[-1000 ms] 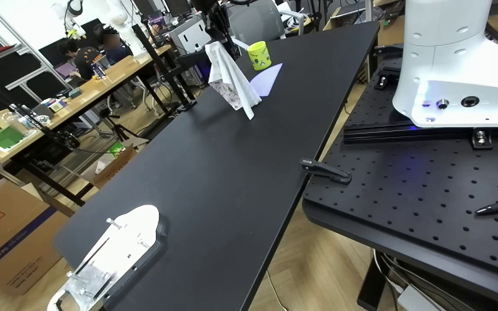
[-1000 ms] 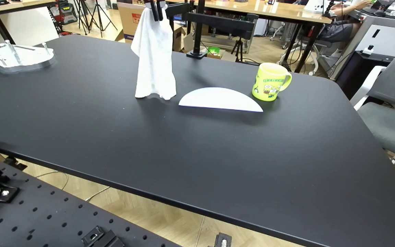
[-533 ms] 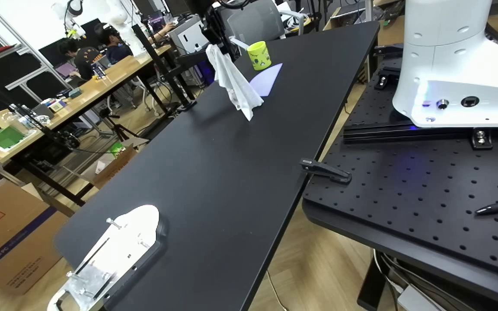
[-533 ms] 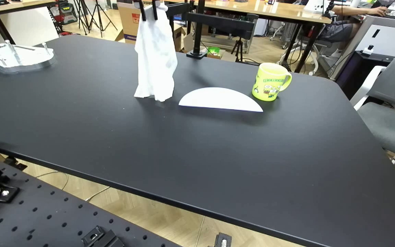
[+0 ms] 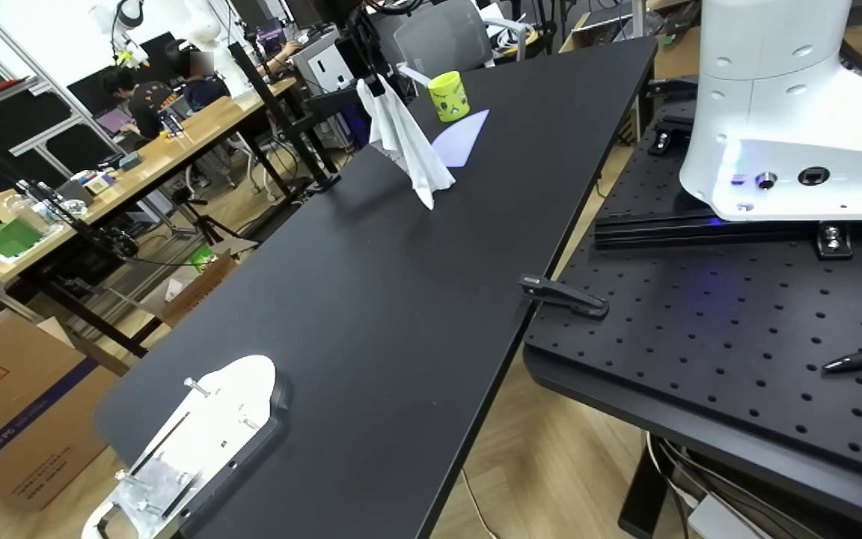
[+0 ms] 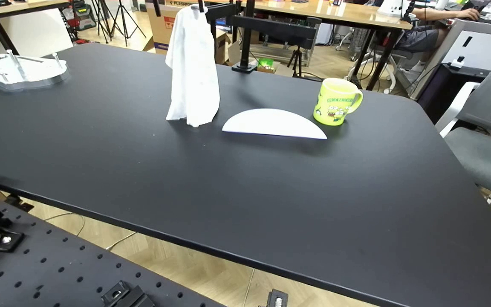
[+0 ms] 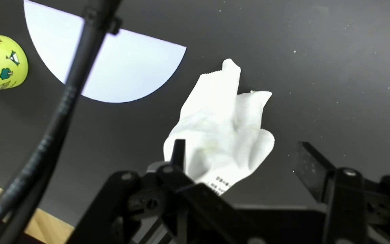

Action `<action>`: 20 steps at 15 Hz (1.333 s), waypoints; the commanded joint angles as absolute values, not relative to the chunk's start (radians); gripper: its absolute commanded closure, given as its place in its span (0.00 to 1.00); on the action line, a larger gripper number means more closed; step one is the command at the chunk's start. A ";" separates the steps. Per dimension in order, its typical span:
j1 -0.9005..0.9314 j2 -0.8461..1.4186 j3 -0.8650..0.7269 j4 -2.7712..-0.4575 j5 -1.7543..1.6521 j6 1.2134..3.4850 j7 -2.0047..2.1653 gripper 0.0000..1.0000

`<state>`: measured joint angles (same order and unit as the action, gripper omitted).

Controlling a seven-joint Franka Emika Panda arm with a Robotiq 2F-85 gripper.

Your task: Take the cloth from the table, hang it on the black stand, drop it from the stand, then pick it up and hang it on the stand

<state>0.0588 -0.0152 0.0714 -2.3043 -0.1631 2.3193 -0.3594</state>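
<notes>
The white cloth (image 6: 192, 72) hangs down from the end of the black stand's (image 6: 247, 38) arm, its lower edge at or just above the table; I cannot tell whether it touches. In the wrist view the cloth (image 7: 215, 125) shows from above, with printed text near its upper end. My gripper (image 7: 241, 145) is open, its jaws wide apart at the top of the cloth. One finger (image 7: 178, 152) overlaps the cloth in that view, and the opposite one stands clear of it. How the cloth catches on the stand's tip is hidden by the gripper.
A yellow-green mug (image 6: 335, 102) and a white half-disc (image 6: 274, 123) stand on the black table (image 6: 245, 192) beside the cloth. A white fixture with pegs (image 5: 206, 427) lies at the table's far end. A cable (image 7: 66, 112) crosses the wrist view.
My gripper's jaws have spread from nearly closed on the cloth to wide apart, letting it go. The cloth has stayed hanging in about the same place, swaying slightly.
</notes>
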 commanded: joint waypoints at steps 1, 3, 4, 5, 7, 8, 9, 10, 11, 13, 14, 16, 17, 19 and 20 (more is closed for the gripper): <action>0.060 -0.010 0.066 -2.278 -0.167 2.293 -0.379 0.00; 0.057 -0.004 0.063 -2.275 -0.169 2.298 -0.385 0.25; 0.057 -0.002 0.062 -2.273 -0.169 2.299 -0.388 0.26; 0.056 0.001 0.061 -2.270 -0.169 2.299 -0.391 0.32; 0.055 0.007 0.061 -2.264 -0.171 2.300 -0.395 0.49; 0.055 0.010 0.061 -2.262 -0.171 2.301 -0.396 0.55; 0.055 0.012 0.061 -2.260 -0.171 2.301 -0.397 0.61; 0.055 0.013 0.061 -2.258 -0.173 2.301 -0.399 0.69; 0.056 0.013 0.062 -2.256 -0.173 2.301 -0.400 0.75; 0.055 0.012 0.061 -2.252 -0.181 2.300 -0.400 0.88; 0.055 0.010 0.060 -2.253 -0.182 2.299 -0.398 0.94; 0.056 0.005 0.061 -2.256 -0.184 2.296 -0.395 0.92; 0.056 0.002 0.061 -2.257 -0.186 2.295 -0.393 0.92; 0.058 -0.004 0.063 -2.258 -0.191 2.286 -0.387 0.92; 0.060 -0.008 0.065 -2.258 -0.196 2.280 -0.383 0.92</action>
<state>0.0543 0.0052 0.0617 -2.2755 -0.1745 2.3132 -0.3918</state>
